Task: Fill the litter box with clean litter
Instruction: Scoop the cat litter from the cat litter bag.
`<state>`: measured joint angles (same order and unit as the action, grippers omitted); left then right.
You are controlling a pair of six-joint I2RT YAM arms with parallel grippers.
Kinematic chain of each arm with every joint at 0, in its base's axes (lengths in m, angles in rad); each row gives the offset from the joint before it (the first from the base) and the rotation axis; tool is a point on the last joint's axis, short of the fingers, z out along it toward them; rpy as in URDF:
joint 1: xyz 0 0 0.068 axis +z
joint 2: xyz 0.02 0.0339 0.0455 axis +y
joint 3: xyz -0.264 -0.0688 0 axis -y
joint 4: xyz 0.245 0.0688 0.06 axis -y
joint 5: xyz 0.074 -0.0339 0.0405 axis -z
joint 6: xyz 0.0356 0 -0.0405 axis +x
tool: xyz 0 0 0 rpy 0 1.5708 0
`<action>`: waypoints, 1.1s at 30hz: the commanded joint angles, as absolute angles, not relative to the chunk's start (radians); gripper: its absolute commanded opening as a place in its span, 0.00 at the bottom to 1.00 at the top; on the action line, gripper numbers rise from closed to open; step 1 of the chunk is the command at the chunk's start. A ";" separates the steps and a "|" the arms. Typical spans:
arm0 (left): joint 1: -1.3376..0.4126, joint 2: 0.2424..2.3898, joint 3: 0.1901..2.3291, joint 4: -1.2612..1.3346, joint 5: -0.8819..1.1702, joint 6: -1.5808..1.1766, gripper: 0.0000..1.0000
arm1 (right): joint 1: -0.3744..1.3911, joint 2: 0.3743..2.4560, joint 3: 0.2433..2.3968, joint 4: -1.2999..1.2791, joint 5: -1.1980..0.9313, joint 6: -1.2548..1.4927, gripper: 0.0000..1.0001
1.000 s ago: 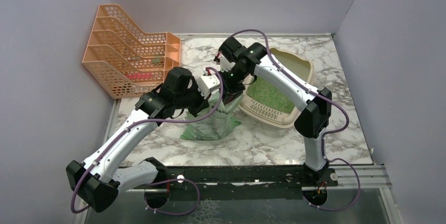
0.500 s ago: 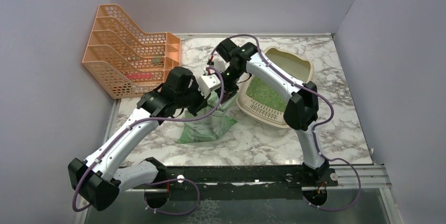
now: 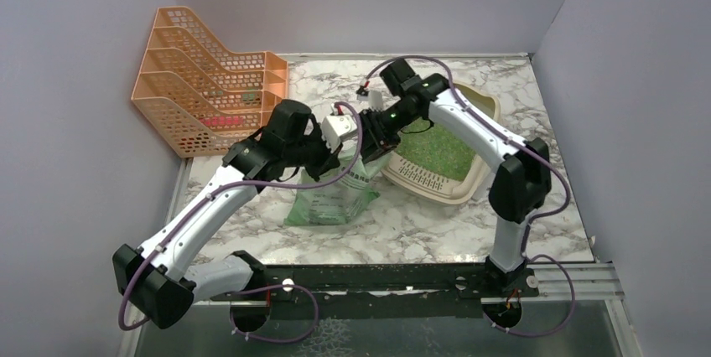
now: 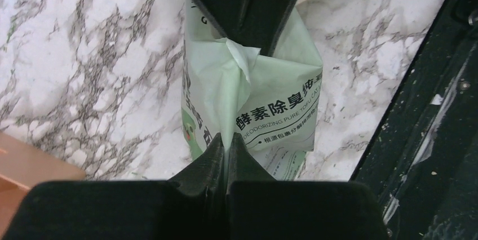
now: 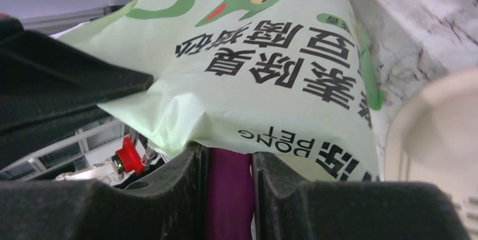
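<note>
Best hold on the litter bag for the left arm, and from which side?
The gathered top fold of the litter bag, from above, where the left gripper is shut. The bag stands upright beside the litter box, its body soft and too wide for the jaws; only the fold is thin. The right gripper is shut on a magenta piece.

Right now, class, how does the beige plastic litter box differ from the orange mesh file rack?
The beige plastic litter box has solid walls; the orange file rack is open mesh. The litter box lies flat on the right; the file rack rises in stepped tiers on the left. Green granules cover the litter box's floor; the file rack holds no such layer. Both rest on the marble table.
</note>
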<state>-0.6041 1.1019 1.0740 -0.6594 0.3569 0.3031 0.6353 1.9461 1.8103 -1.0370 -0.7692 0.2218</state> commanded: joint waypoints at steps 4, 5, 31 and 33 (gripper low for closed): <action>-0.631 1.249 1.294 -0.539 0.585 0.396 0.00 | 0.628 1.685 1.611 -0.910 -0.801 0.305 0.01; -0.634 1.261 1.311 -0.542 0.589 0.408 0.00 | 0.628 1.666 1.590 -0.913 -0.779 0.316 0.01; -0.638 1.147 1.123 -0.569 0.469 0.437 0.00 | 0.741 1.819 1.984 -1.416 -0.219 0.396 0.01; -0.638 1.149 1.123 -0.571 0.473 0.440 0.00 | 0.741 1.837 1.981 -1.415 -0.226 0.391 0.01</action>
<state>-0.6296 1.1530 1.1210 -0.6285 0.4637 0.4171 0.7334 1.8675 1.9659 -1.3418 -0.2874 0.3771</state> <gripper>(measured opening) 0.014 0.311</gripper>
